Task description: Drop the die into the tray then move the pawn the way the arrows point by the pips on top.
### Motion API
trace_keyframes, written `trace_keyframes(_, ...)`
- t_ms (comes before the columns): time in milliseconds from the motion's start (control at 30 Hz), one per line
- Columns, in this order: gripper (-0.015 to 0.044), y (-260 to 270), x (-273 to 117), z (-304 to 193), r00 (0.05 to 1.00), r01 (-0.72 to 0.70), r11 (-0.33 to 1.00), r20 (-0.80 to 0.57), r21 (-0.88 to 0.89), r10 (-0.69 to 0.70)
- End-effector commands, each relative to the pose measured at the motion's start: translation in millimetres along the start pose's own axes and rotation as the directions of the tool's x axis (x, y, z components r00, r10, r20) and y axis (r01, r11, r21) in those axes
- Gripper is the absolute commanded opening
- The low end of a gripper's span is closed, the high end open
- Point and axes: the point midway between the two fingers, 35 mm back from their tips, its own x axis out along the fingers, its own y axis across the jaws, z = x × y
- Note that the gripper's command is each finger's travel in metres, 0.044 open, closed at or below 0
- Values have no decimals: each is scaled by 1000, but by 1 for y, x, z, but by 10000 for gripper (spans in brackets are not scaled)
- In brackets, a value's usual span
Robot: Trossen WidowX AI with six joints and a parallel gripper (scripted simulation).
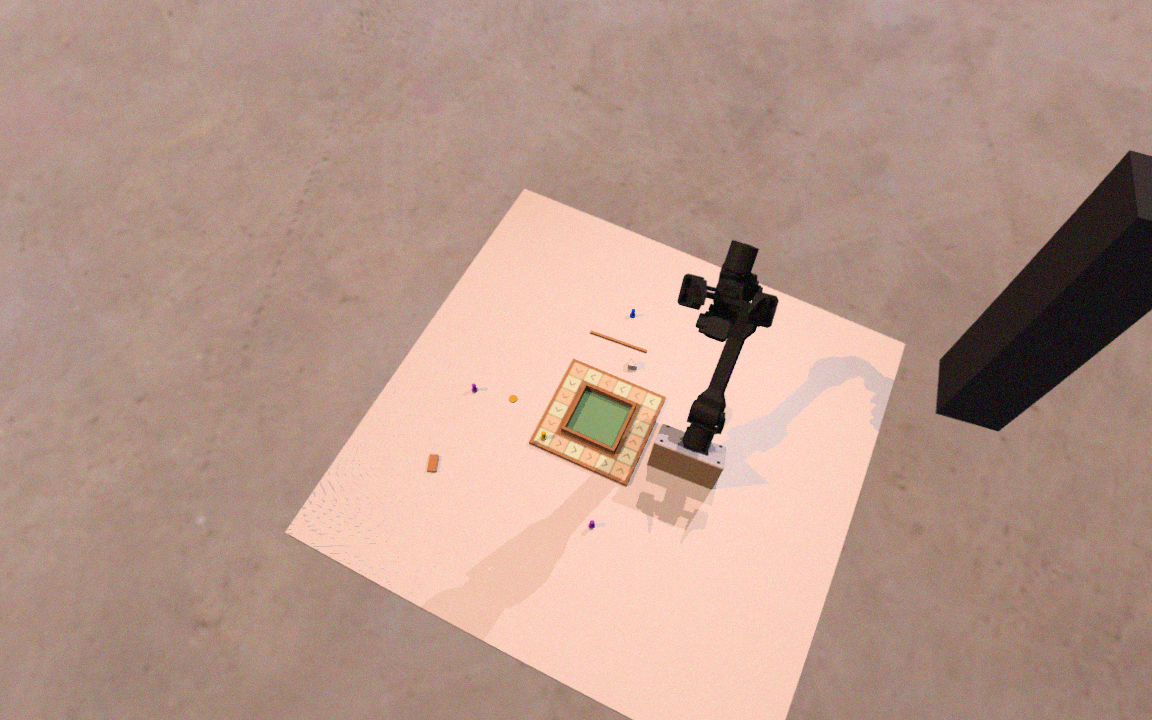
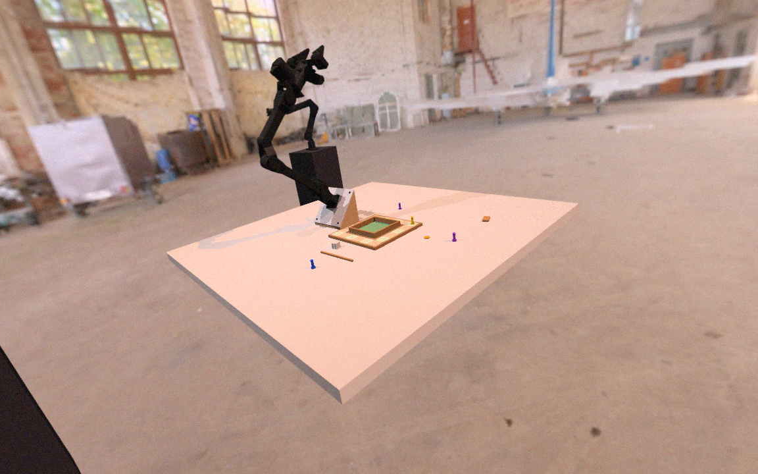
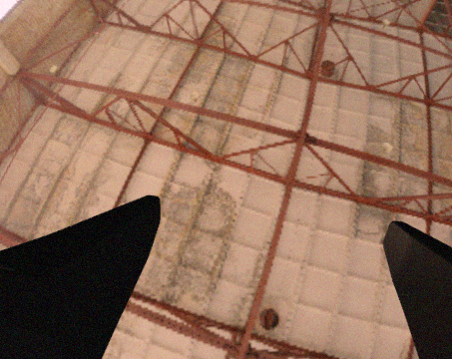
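The die (image 1: pixel 632 366) (image 2: pixel 335 245) is a small whitish cube on the table beside the board (image 1: pixel 604 462) (image 2: pixel 364 241); its pips are too small to read. The dice tray (image 1: pixel 600 418) (image 2: pixel 374 226) in the board's middle has brown walls and a green, empty floor. A yellow pawn (image 1: pixel 543 436) (image 2: pixel 412 220) stands on a corner square of the board. My gripper (image 1: pixel 728 300) (image 2: pixel 299 62) (image 3: pixel 276 221) is open and empty, raised high above the table and pointing up, far from the die and pawn. The wrist view shows only the fingers and the ceiling.
A brown stick (image 1: pixel 618 342) (image 2: pixel 336 256) lies near the die, with a blue pawn (image 1: pixel 632 313) (image 2: pixel 312 264) beyond it. Two purple pawns (image 1: pixel 474 388) (image 1: pixel 591 524), an orange disc (image 1: pixel 513 398) and a brown block (image 1: pixel 432 462) are around the board. A second arm stands on a black pedestal (image 2: pixel 316 170).
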Motion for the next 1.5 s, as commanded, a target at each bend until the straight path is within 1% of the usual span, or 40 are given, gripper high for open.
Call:
trace_keyframes(0, 374, 3, 0, 1, 1000, -8, 1000, 3, 9, 8)
trace_keyframes(67, 321, 25, -4, 9, 997, -77, 994, 29, 84, 75)
trace_keyframes(133, 275, 58, -11, 21, 982, -184, 964, 69, 192, 173)
trace_keyframes(200, 275, 90, -21, 33, 957, -290, 911, 111, 294, 269)
trace_keyframes(300, 275, 136, -42, 52, 898, -438, 788, 175, 433, 403)
trace_keyframes(400, 275, 178, -68, 72, 817, -559, 621, 240, 549, 524)
trace_keyframes(500, 275, 215, -99, 91, 717, -641, 421, 306, 642, 626)
trace_keyframes(600, 275, 247, -135, 111, 601, -675, 201, 370, 710, 709)
trace_keyframes(700, 275, 275, -175, 131, 469, -657, -25, 434, 754, 769)
trace_keyframes(800, 275, 296, -219, 151, 327, -585, -239, 495, 775, 805)
trace_keyframes(900, 275, 311, -264, 171, 181, -464, -423, 551, 778, 814)
trace_keyframes(1000, 275, 318, -311, 189, 34, -304, -566, 602, 766, 797)
trace_keyframes(1100, 275, 319, -359, 208, -113, -112, -658, 648, 745, 753)
trace_keyframes(1200, 275, 313, -406, 225, -251, 89, -688, 685, 720, 684)
trace_keyframes(1300, 275, 301, -451, 241, -375, 282, -661, 714, 695, 591)
trace_keyframes(1367, 275, 288, -481, 251, -454, 406, -609, 729, 681, 512)
trace_keyframes(1467, 275, 264, -523, 266, -555, 562, -488, 741, 669, 377)
